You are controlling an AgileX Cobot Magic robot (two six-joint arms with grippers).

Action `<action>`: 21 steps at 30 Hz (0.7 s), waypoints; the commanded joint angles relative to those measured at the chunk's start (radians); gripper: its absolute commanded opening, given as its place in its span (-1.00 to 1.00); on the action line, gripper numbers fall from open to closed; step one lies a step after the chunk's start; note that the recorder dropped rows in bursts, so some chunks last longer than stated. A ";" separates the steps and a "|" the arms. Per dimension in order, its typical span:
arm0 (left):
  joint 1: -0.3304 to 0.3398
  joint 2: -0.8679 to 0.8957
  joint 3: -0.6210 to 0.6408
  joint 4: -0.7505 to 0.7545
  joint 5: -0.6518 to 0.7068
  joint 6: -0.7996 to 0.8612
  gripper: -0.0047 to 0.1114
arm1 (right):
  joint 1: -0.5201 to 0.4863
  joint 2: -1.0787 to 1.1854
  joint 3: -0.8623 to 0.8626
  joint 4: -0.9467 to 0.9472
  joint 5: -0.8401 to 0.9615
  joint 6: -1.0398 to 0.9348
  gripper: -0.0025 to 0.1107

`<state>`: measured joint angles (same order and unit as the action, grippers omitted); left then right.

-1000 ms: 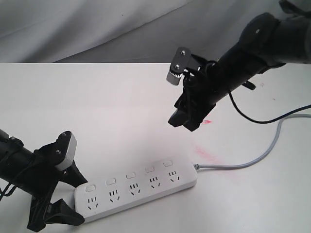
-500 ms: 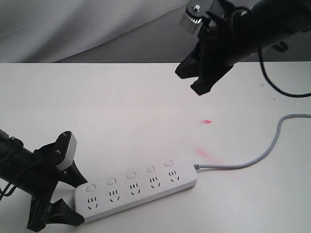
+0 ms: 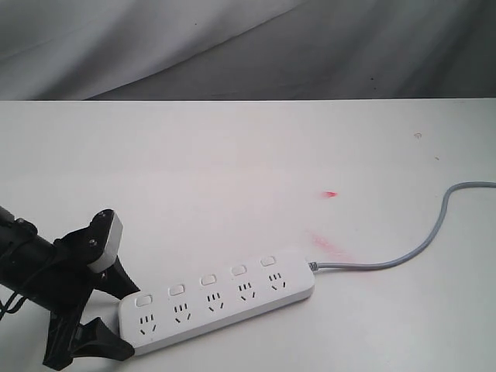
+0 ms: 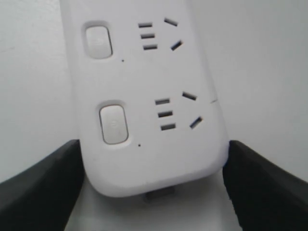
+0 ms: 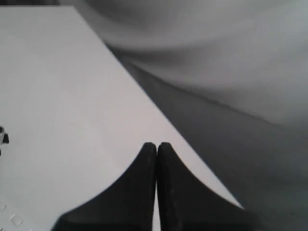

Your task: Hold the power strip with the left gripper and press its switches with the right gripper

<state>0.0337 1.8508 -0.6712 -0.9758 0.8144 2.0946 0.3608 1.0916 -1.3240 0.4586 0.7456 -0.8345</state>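
Note:
The power strip [image 3: 217,298] lies slantwise near the table's front, cord end to the right. Its five switches [image 3: 208,280] run in a row above the sockets. My left gripper [image 3: 124,322] is at the bottom left, its black fingers [image 3: 116,280] pressed on both sides of the strip's rounded left end. The left wrist view shows that end [image 4: 144,96] between the fingers [image 4: 48,183], with two switches [image 4: 113,124] visible and the left gripper [image 4: 154,159] closed on its sides. My right gripper [image 5: 157,145] is out of the exterior view, shut and holding nothing, high over the table's far edge.
The grey cord [image 3: 418,248] curves from the strip's right end off the right side. Red smudges [image 3: 329,194] mark the white table [image 3: 194,170]. A grey cloth backdrop [image 3: 232,46] hangs behind the table's far edge.
My right arm has risen from above the strip's right end, up and out of the exterior view. The left gripper and the power strip have not moved.

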 commanded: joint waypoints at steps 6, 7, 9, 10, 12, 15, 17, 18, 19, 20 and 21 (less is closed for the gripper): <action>-0.004 0.012 0.003 0.051 -0.032 -0.001 0.04 | -0.003 -0.314 0.001 -0.018 -0.046 0.135 -0.96; -0.004 0.012 0.003 0.051 -0.032 -0.001 0.04 | -0.003 -0.339 0.001 -0.024 -0.043 0.148 -0.96; -0.004 0.012 0.003 0.051 -0.032 -0.001 0.04 | -0.003 -0.378 0.001 -0.055 -0.036 0.184 -0.96; -0.004 0.012 0.003 0.051 -0.032 -0.001 0.04 | -0.003 -0.397 0.001 -0.072 -0.027 0.211 -0.96; -0.004 0.012 0.003 0.051 -0.032 -0.001 0.04 | -0.003 -0.429 0.001 -0.114 -0.009 0.266 -0.96; -0.004 0.012 0.003 0.051 -0.032 -0.001 0.04 | -0.003 -0.466 0.001 -0.198 0.049 0.370 -0.96; -0.004 0.012 0.003 0.051 -0.032 -0.001 0.04 | -0.003 -0.482 0.001 -0.253 0.088 0.404 -0.96; -0.004 0.012 0.003 0.051 -0.032 -0.001 0.04 | -0.003 -0.484 0.001 -0.268 0.102 0.419 -0.96; -0.004 0.012 0.003 0.051 -0.032 -0.001 0.04 | -0.003 -0.489 0.001 -0.276 0.118 0.432 -0.96; -0.004 0.012 0.003 0.051 -0.032 -0.001 0.04 | -0.003 -0.493 0.001 -0.276 0.135 0.443 -0.96; -0.004 0.012 0.003 0.051 -0.032 -0.001 0.04 | -0.003 -0.493 0.001 -0.276 0.149 0.448 -0.96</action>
<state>0.0337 1.8508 -0.6712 -0.9758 0.8144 2.0946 0.3608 0.6058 -1.3240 0.2125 0.8446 -0.4240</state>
